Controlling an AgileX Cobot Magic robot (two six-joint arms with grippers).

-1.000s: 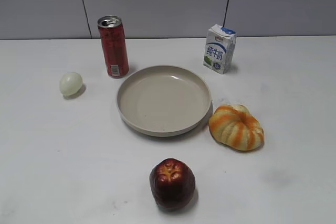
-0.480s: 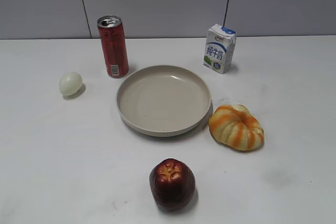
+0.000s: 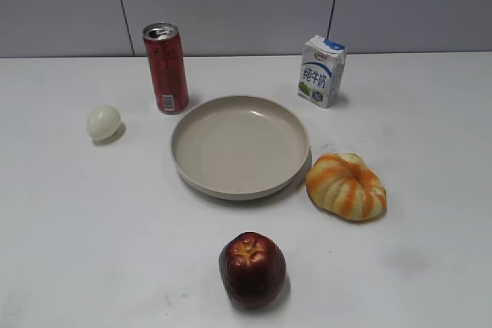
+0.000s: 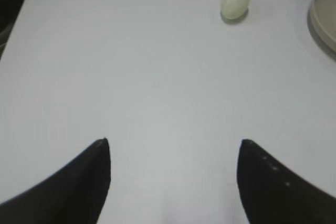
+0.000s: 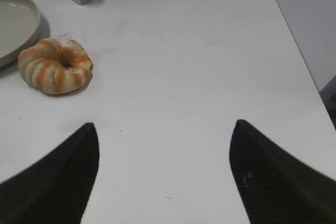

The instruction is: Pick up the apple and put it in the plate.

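Here, the apple is sitting alone at the front of the table, apart from the plate. The plate is lying behind it, in the middle, with nothing in it. A bread roll is resting just beside the plate's right edge. An egg is lying to the left. A can and a milk box are standing at the back. The left gripper and the right gripper are both hanging wide open over bare table, holding nothing.
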